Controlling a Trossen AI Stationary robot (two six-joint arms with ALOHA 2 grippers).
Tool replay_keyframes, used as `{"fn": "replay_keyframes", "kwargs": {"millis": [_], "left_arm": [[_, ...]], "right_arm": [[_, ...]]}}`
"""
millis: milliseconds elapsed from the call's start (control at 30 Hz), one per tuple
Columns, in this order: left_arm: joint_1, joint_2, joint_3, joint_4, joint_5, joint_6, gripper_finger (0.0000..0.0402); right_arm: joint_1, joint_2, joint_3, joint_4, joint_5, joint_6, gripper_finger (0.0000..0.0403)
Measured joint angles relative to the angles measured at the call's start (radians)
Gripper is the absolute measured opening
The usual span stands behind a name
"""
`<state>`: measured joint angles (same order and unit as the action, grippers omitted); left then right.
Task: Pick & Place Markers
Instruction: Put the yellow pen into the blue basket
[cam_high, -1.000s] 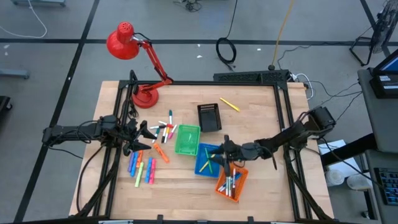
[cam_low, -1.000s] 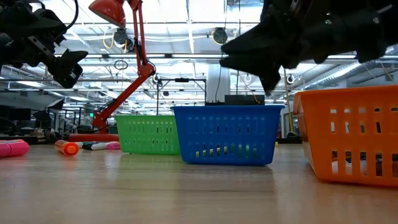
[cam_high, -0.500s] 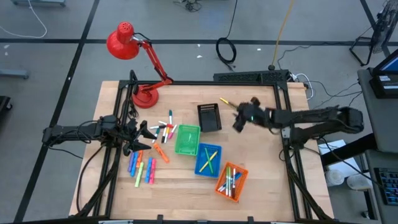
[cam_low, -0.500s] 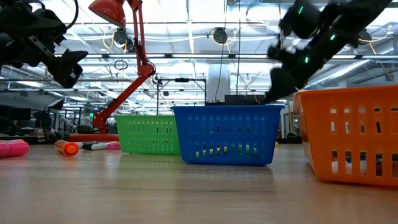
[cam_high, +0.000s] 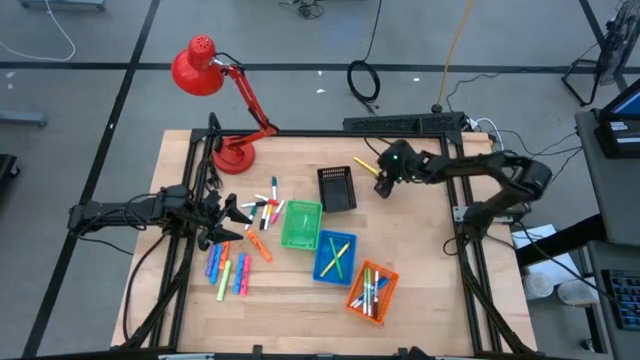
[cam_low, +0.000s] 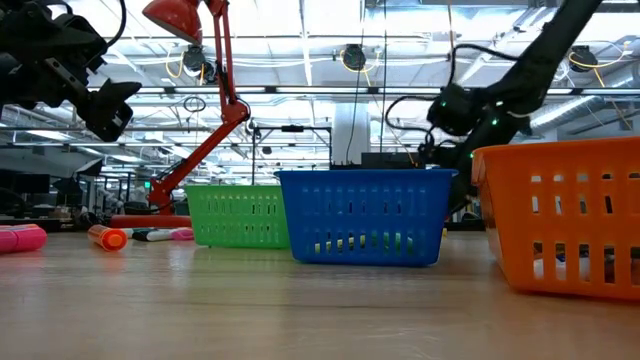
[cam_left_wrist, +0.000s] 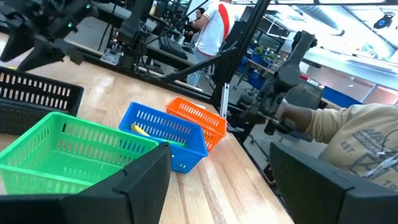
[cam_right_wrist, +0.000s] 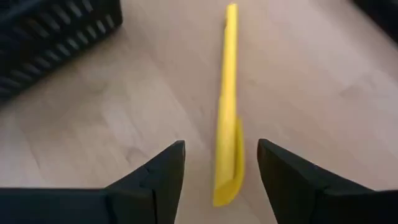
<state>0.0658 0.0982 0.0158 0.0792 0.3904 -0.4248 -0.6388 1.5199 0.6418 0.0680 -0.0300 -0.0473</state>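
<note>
While the left hand (cam_high: 237, 213) waits spread, the right hand (cam_right_wrist: 214, 165) — fingers wide — straddles a yellow marker (cam_right_wrist: 229, 106).

I see one yellow marker (cam_right_wrist: 229, 99) lying flat alone near the table's back edge; the other markers (cam_high: 240, 250) lie scattered at left, more inside baskets.
</note>
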Motion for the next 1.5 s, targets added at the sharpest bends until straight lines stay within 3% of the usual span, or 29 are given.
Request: {"fn": "replay_keyframes", "kwargs": {"millis": [300,400,600,733,867,1033,1167,1267,1367,1500], "left_arm": [[0.0,0.0,0.0,0.0,0.0,0.0,0.0274],[0.0,0.0,0.0,0.0,0.0,0.0,0.0273],[0.0,0.0,0.0,0.0,0.0,0.0,0.0273],[0.0,0.0,0.0,0.0,0.0,0.0,0.0273],[0.0,0.0,0.0,0.0,0.0,-0.001,0.0273],[0.0,0.0,0.0,0.0,0.0,-0.003,0.0273],[0.0,0.0,0.0,0.0,0.0,-0.003,0.0273],[0.0,0.0,0.0,0.0,0.0,-0.003,0.0273],[0.0,0.0,0.0,0.0,0.0,0.0,0.0273],[0.0,0.0,0.0,0.0,0.0,0.0,0.0273]], "right_arm": [[-0.003,0.166,0.125,-0.107,-0.001,-0.021,0.0176],[-0.003,0.188,0.127,-0.158,0.001,-0.034,0.0141],[-0.003,0.194,0.125,-0.259,0.005,-0.052,0.0031],[-0.003,0.194,0.124,-0.262,0.002,-0.039,0.0027],[0.003,0.134,0.124,-0.256,0.002,-0.012,0.0026],[0.05,-0.049,0.112,-0.299,-0.006,0.091,0.0024],[0.158,-0.228,0.109,-0.276,-0.068,0.22,0.0022],[0.303,-0.32,0.1,-0.271,-0.066,0.337,0.0022],[0.496,-0.367,0.103,-0.24,0.01,0.443,0.0021],[0.77,-0.333,0.1,-0.156,0.198,0.594,0.0021]]}}
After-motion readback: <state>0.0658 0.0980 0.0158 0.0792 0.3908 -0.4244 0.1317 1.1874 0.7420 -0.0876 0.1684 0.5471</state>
